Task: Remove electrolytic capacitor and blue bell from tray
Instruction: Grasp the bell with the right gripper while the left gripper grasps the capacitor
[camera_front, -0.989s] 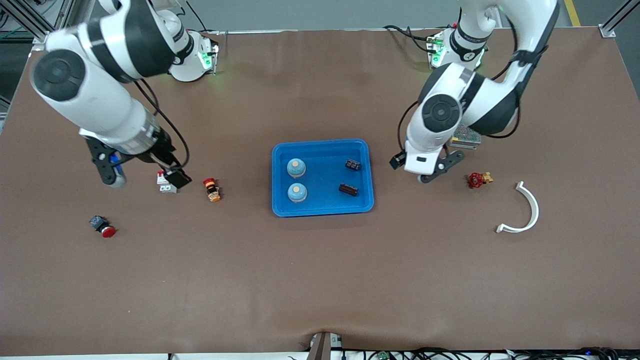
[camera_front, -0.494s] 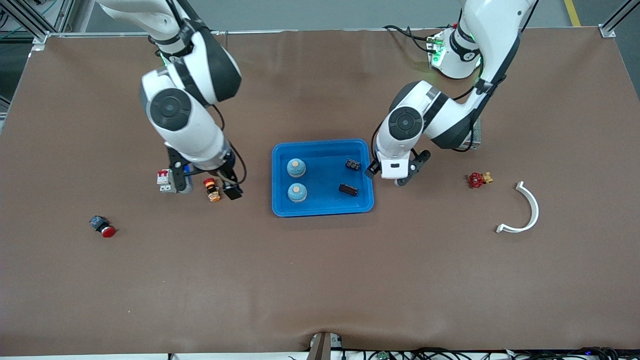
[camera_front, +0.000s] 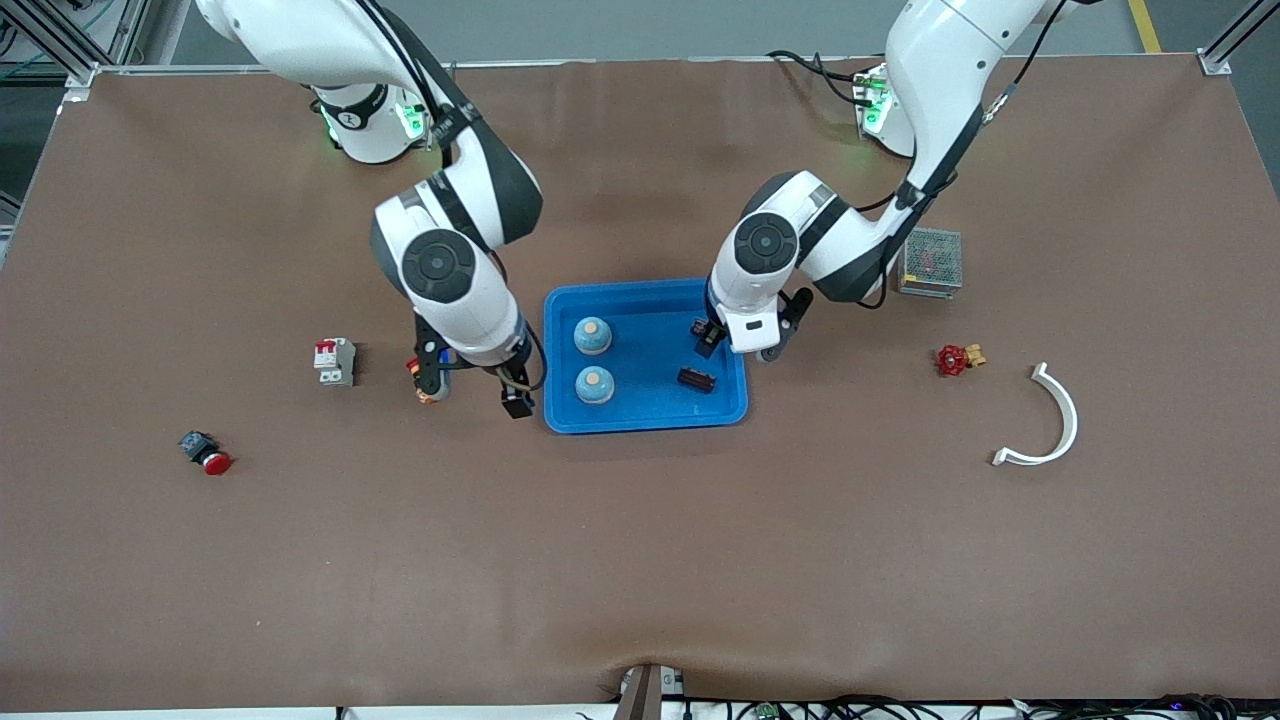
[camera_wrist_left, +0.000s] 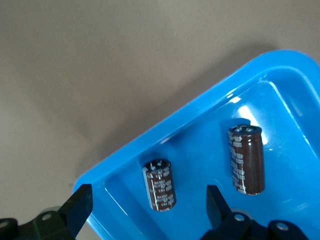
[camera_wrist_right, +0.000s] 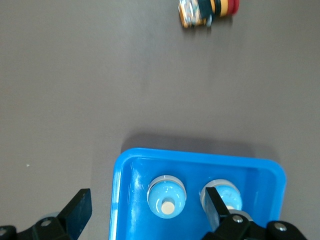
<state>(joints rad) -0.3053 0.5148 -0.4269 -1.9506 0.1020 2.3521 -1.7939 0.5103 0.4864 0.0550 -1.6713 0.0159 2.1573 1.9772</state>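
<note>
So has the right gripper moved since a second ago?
Yes. The right gripper, open, has swung in from the right arm's end of the table, past the breaker, and now hangs right beside the blue tray.

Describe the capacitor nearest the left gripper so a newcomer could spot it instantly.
Start at the blue plastic tray mid-table. Two blue domed bells fill its half toward the right arm's end; two dark cylindrical capacitors lie toward the left arm's end. The wanted capacitor is the one farther from the front camera, under the open left gripper; its twin lies nearer.
</note>
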